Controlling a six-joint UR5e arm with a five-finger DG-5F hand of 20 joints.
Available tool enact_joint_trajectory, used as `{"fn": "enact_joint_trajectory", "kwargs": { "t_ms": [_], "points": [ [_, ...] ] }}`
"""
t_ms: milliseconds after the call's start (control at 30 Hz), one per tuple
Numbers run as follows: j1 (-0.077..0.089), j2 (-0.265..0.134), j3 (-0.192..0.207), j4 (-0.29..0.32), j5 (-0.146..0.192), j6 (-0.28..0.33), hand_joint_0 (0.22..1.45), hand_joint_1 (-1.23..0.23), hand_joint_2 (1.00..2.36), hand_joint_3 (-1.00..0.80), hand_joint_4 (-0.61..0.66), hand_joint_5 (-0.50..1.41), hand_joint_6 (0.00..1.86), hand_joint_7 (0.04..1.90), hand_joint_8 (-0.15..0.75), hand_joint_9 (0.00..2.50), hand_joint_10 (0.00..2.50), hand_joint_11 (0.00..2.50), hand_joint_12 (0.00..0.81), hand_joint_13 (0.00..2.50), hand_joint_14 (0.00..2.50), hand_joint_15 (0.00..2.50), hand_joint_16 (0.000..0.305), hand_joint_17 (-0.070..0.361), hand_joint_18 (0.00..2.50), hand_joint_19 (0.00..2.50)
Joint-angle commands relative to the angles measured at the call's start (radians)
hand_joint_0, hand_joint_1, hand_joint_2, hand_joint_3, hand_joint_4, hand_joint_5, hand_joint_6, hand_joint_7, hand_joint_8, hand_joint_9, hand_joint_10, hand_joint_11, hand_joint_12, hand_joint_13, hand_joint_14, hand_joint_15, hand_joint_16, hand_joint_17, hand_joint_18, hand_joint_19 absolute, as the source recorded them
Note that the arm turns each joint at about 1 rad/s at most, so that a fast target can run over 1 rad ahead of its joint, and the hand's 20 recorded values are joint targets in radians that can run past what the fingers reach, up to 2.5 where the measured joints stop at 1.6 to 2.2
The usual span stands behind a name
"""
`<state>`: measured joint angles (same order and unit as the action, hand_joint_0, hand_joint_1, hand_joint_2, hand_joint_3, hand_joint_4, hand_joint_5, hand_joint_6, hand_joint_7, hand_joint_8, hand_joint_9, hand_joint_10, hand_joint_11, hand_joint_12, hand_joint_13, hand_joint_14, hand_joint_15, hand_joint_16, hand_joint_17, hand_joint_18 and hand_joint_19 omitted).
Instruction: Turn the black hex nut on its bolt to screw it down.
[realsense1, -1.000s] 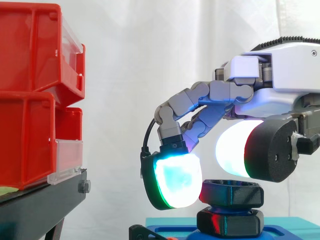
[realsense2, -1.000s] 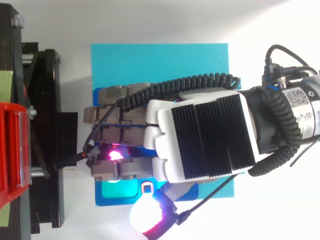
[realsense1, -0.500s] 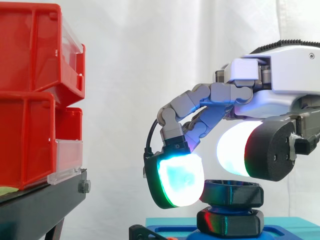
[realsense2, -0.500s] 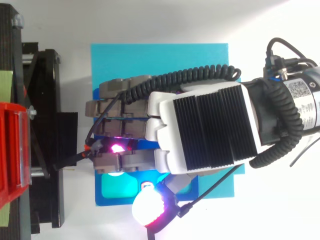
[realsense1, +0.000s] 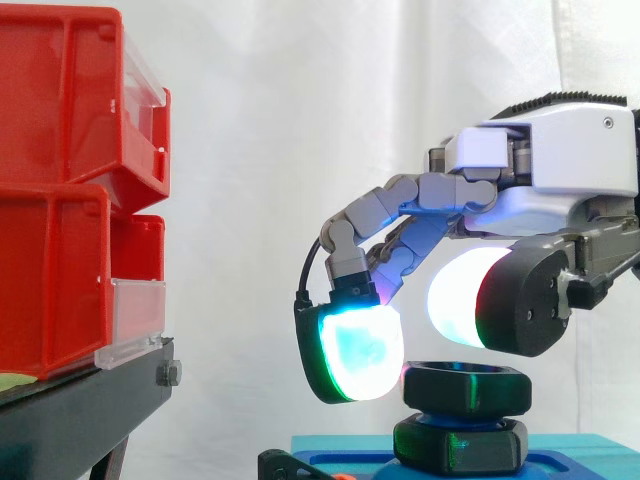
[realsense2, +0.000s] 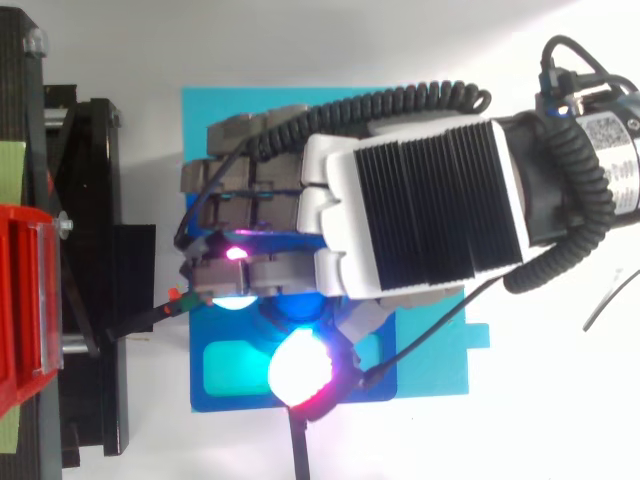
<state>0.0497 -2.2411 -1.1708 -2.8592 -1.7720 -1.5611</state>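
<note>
Robot hand (realsense1: 560, 165) poised over the black hex nut (realsense1: 466, 389), which sits atop a second black hex piece (realsense1: 460, 446) on the blue base (realsense2: 215, 100). It does not grip the nut. The wrist label (realsense2: 612, 140) is too small to read.

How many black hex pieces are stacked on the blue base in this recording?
2. The upper hex piece sits just below the hand; the lower hex piece sits under it on the blue base. Others may be hidden.

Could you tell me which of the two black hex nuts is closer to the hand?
The upper hex nut, directly beneath the hand; the lower hex nut sits under it, farther away.
</note>
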Motion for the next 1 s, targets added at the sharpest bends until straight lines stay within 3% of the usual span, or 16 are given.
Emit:
{"fn": "enact_joint_trajectory", "kwargs": {
  "t_ms": [0, 167, 333, 567, 733, 967],
  "points": [
    [-0.010, 0.000, 0.003, 0.000, 0.002, -0.016, 0.53, -0.29, 1.00, -0.50, 0.20, -0.04, 0.67, 1.19, 0.308, 0.86, 0.00, 0.22, 0.317, 0.79, 0.01, 0.18, 0.040, 0.090, 0.68, 0.30],
    [-0.025, 0.000, 0.008, -0.005, 0.002, -0.028, 0.53, -0.29, 1.00, -0.50, 0.20, -0.03, 0.67, 1.20, 0.308, 0.88, 0.00, 0.23, 0.316, 0.81, 0.01, 0.20, 0.040, 0.089, 0.70, 0.32],
    [-0.060, 0.000, 0.008, -0.025, -0.006, -0.030, 0.53, -0.28, 1.00, -0.50, 0.20, -0.03, 0.66, 1.21, 0.309, 0.90, 0.01, 0.24, 0.316, 0.83, 0.01, 0.20, 0.040, 0.089, 0.71, 0.32],
    [-0.090, 0.000, 0.010, -0.032, -0.044, -0.028, 0.53, -0.28, 1.00, -0.50, 0.21, -0.03, 0.66, 1.22, 0.312, 0.91, 0.01, 0.25, 0.316, 0.84, 0.01, 0.21, 0.039, 0.088, 0.72, 0.33],
    [-0.094, 0.002, 0.045, -0.061, -0.060, -0.028, 0.53, -0.29, 1.00, -0.50, 0.22, -0.03, 0.65, 1.24, 0.310, 0.91, 0.01, 0.25, 0.316, 0.84, 0.01, 0.22, 0.039, 0.088, 0.72, 0.32],
    [-0.083, 0.002, 0.112, -0.150, -0.058, -0.030, 0.53, -0.29, 1.00, -0.50, 0.24, -0.03, 0.61, 1.27, 0.314, 0.91, 0.01, 0.25, 0.317, 0.84, 0.01, 0.21, 0.039, 0.088, 0.72, 0.33]
  ]
}}
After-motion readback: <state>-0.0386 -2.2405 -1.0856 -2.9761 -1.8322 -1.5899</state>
